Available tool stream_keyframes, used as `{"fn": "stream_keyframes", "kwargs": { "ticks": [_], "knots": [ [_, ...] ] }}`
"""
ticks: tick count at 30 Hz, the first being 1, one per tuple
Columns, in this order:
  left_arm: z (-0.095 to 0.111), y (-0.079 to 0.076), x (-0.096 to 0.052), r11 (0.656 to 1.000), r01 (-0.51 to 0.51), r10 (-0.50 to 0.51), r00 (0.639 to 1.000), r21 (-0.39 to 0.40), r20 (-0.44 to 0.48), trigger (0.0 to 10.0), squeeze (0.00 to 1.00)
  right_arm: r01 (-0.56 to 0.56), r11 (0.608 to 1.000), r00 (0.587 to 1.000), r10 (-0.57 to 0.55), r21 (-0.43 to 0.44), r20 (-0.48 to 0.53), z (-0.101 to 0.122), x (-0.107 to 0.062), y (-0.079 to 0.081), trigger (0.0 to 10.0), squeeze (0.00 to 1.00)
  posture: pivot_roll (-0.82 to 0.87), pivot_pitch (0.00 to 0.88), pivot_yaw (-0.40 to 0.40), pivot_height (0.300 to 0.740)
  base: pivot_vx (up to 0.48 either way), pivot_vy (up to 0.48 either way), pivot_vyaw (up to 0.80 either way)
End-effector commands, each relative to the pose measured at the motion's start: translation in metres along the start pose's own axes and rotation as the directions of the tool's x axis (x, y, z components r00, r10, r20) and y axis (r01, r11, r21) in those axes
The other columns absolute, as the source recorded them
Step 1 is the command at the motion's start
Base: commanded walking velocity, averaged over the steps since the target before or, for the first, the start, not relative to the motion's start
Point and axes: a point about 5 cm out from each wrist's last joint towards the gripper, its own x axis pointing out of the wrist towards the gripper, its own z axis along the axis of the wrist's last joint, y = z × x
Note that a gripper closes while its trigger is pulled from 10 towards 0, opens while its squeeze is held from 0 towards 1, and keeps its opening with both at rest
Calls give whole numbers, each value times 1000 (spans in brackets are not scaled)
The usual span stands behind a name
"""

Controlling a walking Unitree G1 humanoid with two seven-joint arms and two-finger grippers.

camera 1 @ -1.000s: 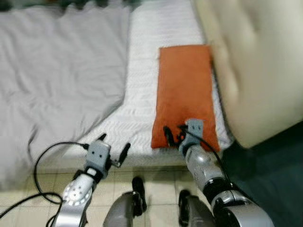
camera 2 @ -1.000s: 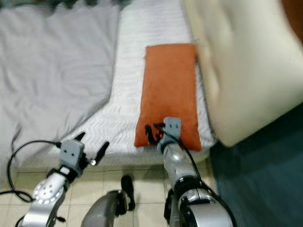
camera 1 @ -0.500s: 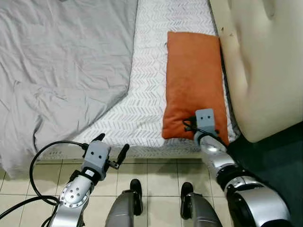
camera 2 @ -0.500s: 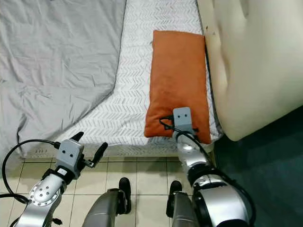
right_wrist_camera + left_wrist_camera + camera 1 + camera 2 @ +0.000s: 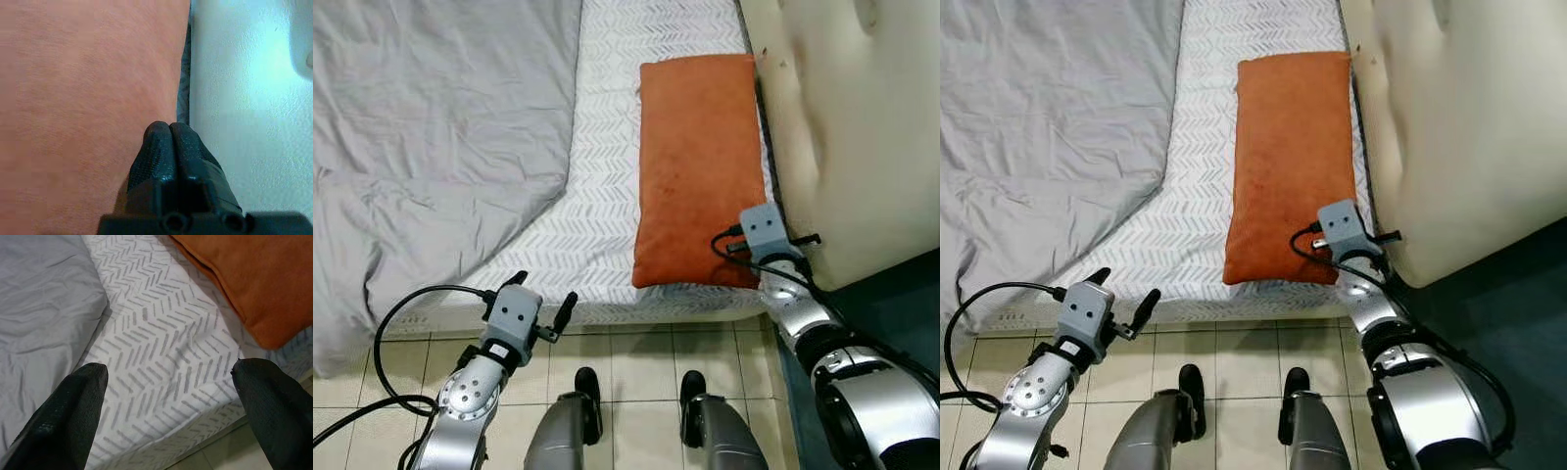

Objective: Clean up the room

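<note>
1. We see an orange pillow (image 5: 701, 166) lying lengthwise on the patterned white sheet (image 5: 597, 196) of the bed, its long right edge just beside a cream padded headboard (image 5: 862, 127).
2. A grey blanket (image 5: 431, 137) covers the left part of the bed, well apart from the pillow.
3. Our right gripper (image 5: 168, 132) sits at the pillow's near right corner, beside the headboard; its two fingers are pressed together with nothing between them.
4. Our left gripper (image 5: 171, 377) hovers by the bed's near edge, above the tiled floor (image 5: 636, 352); its fingers (image 5: 78, 396) are spread wide, holding nothing.
</note>
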Motion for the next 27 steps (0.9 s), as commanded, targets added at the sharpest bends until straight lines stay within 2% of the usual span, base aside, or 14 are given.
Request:
{"fn": "stream_keyframes", "kwargs": {
  "ticks": [1,3,4,5,6,10,13,15,16,19,22,24,26,27],
  "knots": [
    [-15,-1,-8,1000,4,-3,998,5,-62,10000,0,-9,999,998,7,-43,-59,-19,-7,1,0,0,89,492,43,740,0,0,0],
    [-15,-2,-7,1000,3,-3,998,4,-62,10000,0,-9,1000,998,9,-8,-69,-18,-7,1,0,0,86,481,40,740,0,0,0],
    [-12,-3,-4,1000,-1,2,999,11,-46,10000,0,-4,998,999,6,60,-34,-8,-4,3,6471,0,79,469,37,740,0,0,0],
    [-10,-3,-3,1000,-4,5,999,17,-36,10000,0,0,997,1000,0,83,-3,-2,-3,3,6471,0,75,463,34,740,0,0,0],
    [-4,-4,-1,1000,-7,7,1000,25,-8,10000,0,-1,992,998,-6,128,58,9,-1,5,10000,0,69,447,28,740,0,0,0],
    [8,-9,4,1000,-16,15,999,9,47,10000,0,-64,955,983,9,290,184,33,-4,15,10000,0,49,388,12,740,0,0,0],
    [14,-13,3,998,-42,45,997,-36,64,10000,0,-144,878,966,24,457,258,43,-23,28,10000,0,22,299,4,740,0,0,0],
    [17,-16,5,997,-51,56,996,-62,73,10000,0,-155,849,964,18,505,266,42,-36,29,10000,0,11,252,5,740,0,0,0],
    [21,-17,8,994,-60,67,994,-86,84,10000,0,-151,840,963,6,522,269,41,-46,26,10000,0,6,201,7,740,0,0,0],
    [28,-21,17,990,-67,80,992,-125,99,10000,0,-152,826,961,-5,543,276,36,-64,22,10000,0,-4,143,12,740,0,0,0],
    [32,-23,20,989,-65,79,991,-136,106,10000,0,-164,817,959,1,552,283,34,-73,19,10000,0,-7,125,15,740,0,0,0],
    [33,-25,25,980,-70,90,991,-186,100,10000,0,-166,825,970,38,540,241,17,-85,17,10000,0,-33,32,37,740,0,0,0],
    [27,-27,34,970,-87,102,993,-227,58,10000,0,-148,841,982,62,520,179,-5,-91,13,10000,0,-46,9,46,740,0,0,0],
    [27,-27,34,970,-87,102,993,-227,58,10000,0,-148,841,982,62,520,179,-5,-91,13,10000,0,-46,9,46,740,0,0,0]
  ]
}}
